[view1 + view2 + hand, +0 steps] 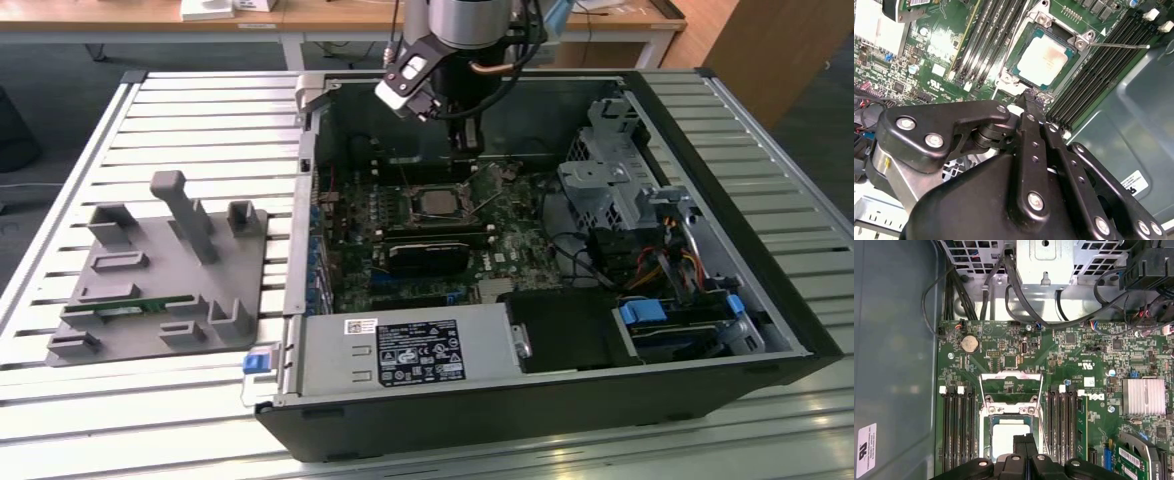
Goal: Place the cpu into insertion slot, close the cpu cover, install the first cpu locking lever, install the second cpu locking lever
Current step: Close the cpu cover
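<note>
The cpu [1043, 59] lies flat in the insertion slot [1081, 40], its pale metal top showing in both wrist views. In the first wrist view the cpu [1008, 437] sits just past my gripper [1024, 441]. The black fingers are pressed together with nothing between them. The cpu cover [1011, 387] is swung open beyond the slot, and green board shows through its window. A thin metal lever [1119, 46] sticks out from one socket corner. In the exterior view my gripper [463, 145] hangs inside the case above the far edge of the socket [438, 203].
The open black computer case [747, 300] lies on a slatted table. It holds a power supply [407, 352], a black card [430, 250], a drive cage [607, 180] and cables. Memory slots [956, 425] flank the socket. A grey fixture [160, 270] sits at the exterior view's left.
</note>
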`<state>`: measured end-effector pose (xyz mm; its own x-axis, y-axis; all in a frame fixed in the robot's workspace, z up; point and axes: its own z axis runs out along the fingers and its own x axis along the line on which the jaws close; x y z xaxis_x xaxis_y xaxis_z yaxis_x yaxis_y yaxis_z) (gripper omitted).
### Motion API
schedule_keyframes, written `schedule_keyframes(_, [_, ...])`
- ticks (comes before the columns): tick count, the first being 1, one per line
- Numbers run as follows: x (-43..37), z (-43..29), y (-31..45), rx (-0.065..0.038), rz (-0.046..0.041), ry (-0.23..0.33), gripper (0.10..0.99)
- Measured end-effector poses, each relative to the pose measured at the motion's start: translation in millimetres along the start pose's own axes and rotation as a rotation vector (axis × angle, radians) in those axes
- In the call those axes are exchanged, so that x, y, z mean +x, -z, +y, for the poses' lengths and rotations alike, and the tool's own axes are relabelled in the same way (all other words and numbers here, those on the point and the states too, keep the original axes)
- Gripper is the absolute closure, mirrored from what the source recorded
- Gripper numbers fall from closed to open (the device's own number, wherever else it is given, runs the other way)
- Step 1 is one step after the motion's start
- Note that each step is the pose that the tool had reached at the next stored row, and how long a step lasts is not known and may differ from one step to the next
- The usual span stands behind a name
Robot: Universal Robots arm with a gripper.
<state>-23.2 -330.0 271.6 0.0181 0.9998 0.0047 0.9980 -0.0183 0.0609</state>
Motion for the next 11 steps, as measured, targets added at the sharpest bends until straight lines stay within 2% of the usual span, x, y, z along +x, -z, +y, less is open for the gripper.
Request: schedule_keyframes(11, [0.1, 4.5, -0.3, 0.002, 0.0, 0.0, 0.98])
